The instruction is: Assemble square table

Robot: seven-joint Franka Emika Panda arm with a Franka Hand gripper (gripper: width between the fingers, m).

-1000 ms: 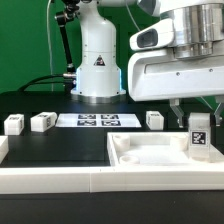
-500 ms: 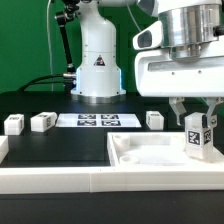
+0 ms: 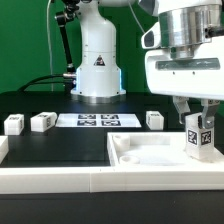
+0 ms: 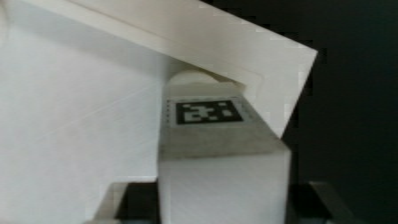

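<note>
Nearest, along the bottom of the exterior view, runs the white border wall [image 3: 50,182]. Just behind it, at lower right, lies the square tabletop [image 3: 140,152] with its raised rim. Over its right end the gripper [image 3: 200,122] is clamped partway closed on a tagged leg [image 3: 200,138], which it holds upright. The wrist view shows the leg close above a corner of the slab. To do this well, I judge, centre the leg on its mount, keep it plumb and lower it gently before turning. Farther back, a loose leg [image 3: 154,119] sits right of the marker board [image 3: 95,120], with a second leg [image 3: 42,122] and a third leg [image 3: 13,124] at mid-left.
</note>
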